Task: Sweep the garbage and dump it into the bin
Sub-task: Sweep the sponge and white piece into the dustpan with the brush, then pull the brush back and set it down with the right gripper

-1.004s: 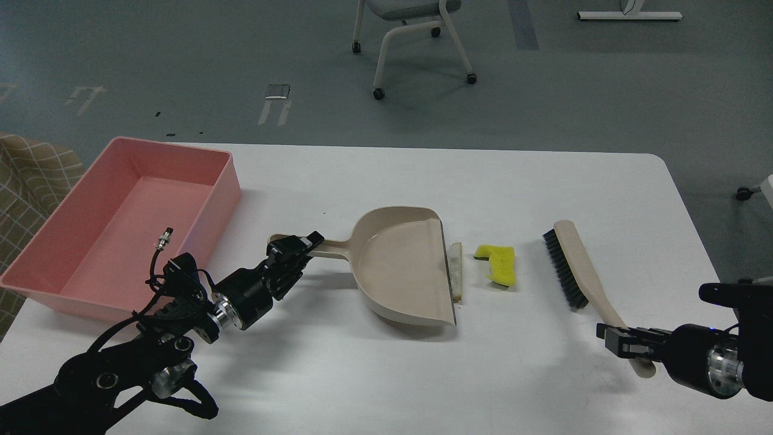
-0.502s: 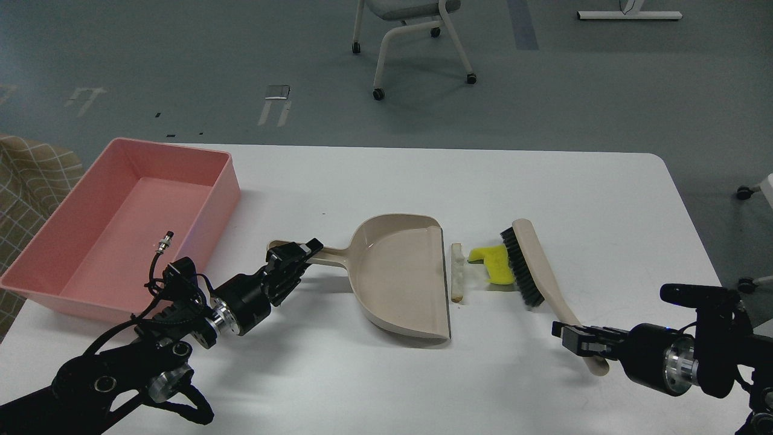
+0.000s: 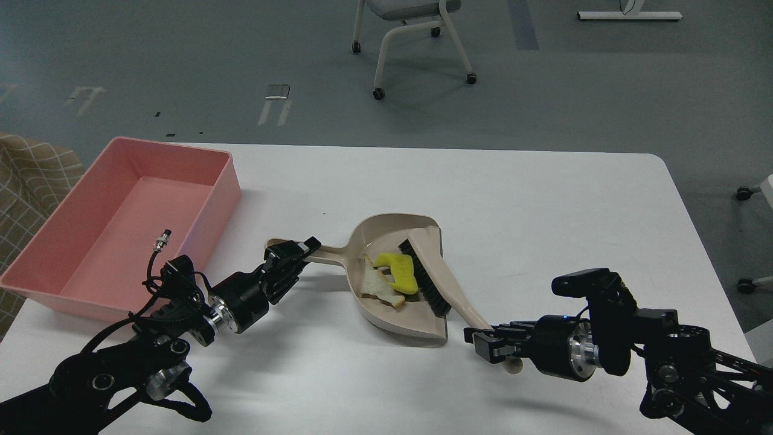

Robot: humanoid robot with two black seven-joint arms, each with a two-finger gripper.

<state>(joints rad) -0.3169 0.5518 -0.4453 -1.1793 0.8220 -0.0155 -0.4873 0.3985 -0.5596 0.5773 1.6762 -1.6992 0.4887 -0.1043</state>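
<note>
On the white table (image 3: pixel 543 199) we saw our left gripper (image 3: pixel 291 254) pinching the handle of the beige dustpan (image 3: pixel 406 323), though the dark fingers hid part of the handle's middle. Our right gripper (image 3: pixel 490 344) closed on the near end of the brush (image 3: pixel 430 272), whose handle tip poked out below the fingers; how the fingers sat on it was hard to make out. The brush lay inside the dustpan's open right side, its black bristles touching the yellow chunk (image 3: pixel 400 272). The off-white crust strip (image 3: pixel 377 286) lay just left of the chunk, on the pan's floor, its brown end toward the near side. Both scraps were inside the dustpan. The pink bin (image 3: pixel 220 187) stood at the far left of the table, well apart from the pan; our left arm covered part of its near wall.
</note>
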